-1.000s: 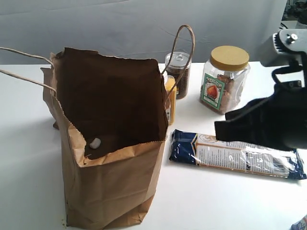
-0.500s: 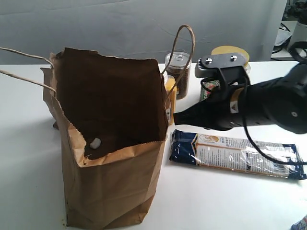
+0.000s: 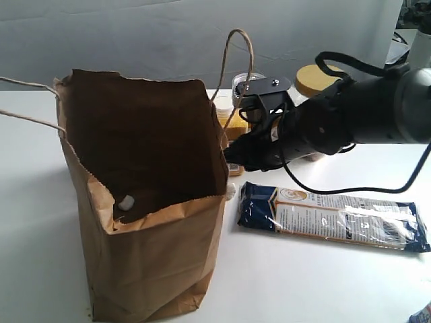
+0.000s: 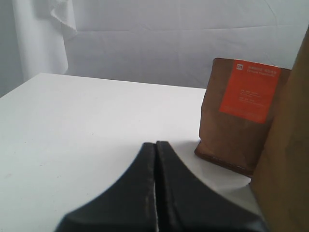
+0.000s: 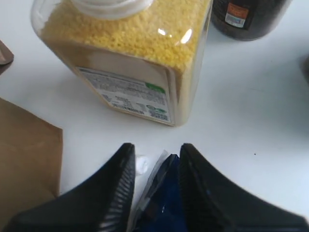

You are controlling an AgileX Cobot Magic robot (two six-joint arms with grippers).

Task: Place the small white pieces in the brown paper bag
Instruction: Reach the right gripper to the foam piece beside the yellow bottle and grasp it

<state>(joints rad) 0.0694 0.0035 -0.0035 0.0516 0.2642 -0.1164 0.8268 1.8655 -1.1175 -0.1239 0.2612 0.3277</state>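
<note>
The brown paper bag (image 3: 155, 262) stands open at the left of the exterior view. One small white piece (image 3: 125, 201) lies inside it on the bottom. A second white piece (image 3: 231, 191) rests on the table just beside the bag's right wall. My right gripper (image 3: 230, 156) hovers above that piece. In the right wrist view this gripper (image 5: 155, 147) is open, with the white piece (image 5: 141, 165) between its fingers, close to one of them. My left gripper (image 4: 155, 144) is shut and empty, near the bag's side (image 4: 289, 159). A third piece is not visible.
A blue-and-clear packet (image 3: 330, 215) lies right of the bag, its corner (image 5: 164, 193) between the right fingers. A jar of yellow grains (image 5: 130, 53), a dark jar (image 5: 246, 19) and a yellow-lidded jar (image 3: 316, 79) stand behind. A brown pouch with an orange label (image 4: 241, 116) stands beside the bag.
The right arm has swung in from the right edge to the bag's right side and come down over the table. The bag and its handle have shifted slightly left.
</note>
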